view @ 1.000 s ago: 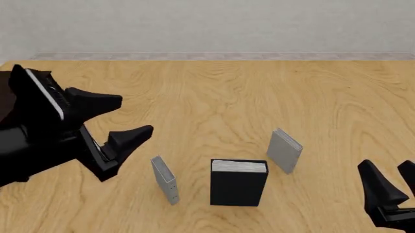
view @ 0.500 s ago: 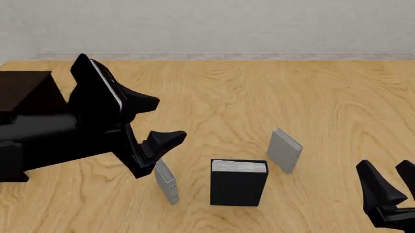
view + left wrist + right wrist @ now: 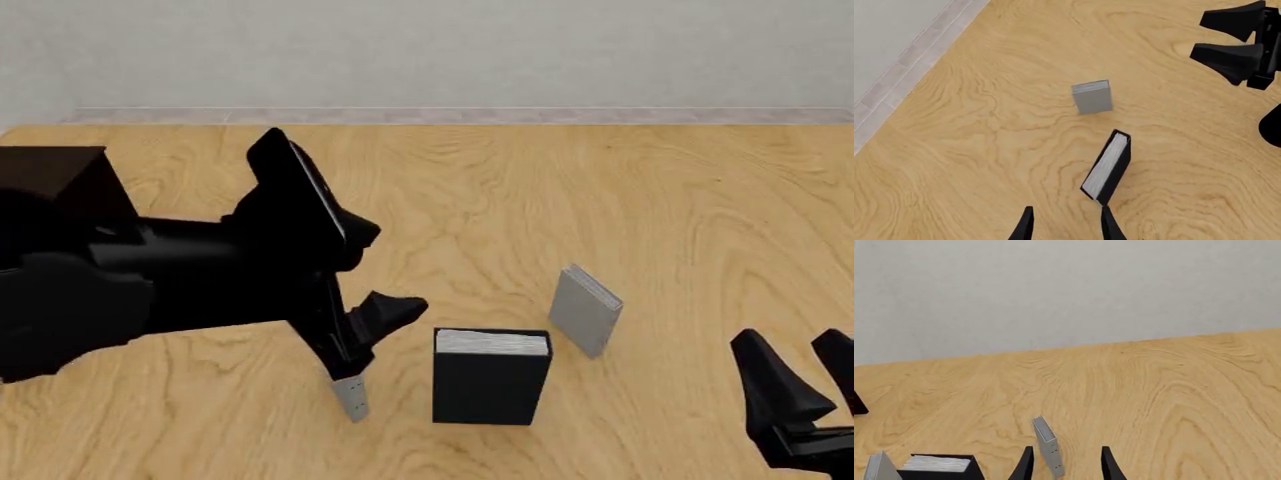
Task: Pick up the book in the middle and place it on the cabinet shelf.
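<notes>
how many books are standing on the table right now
3: the black book in the middle, a grey book to its right, and another grey book to its left, mostly hidden behind the left gripper.

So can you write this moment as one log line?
left hand: open, beside black book | right hand: open, idle | book: standing on table, not grasped

The wooden table carries three upright books in a row: a thick black book in the middle, a thin grey book just to its right and farther back, and another thin grey book to its left. A dark cabinet stands at the table's far left.
</notes>
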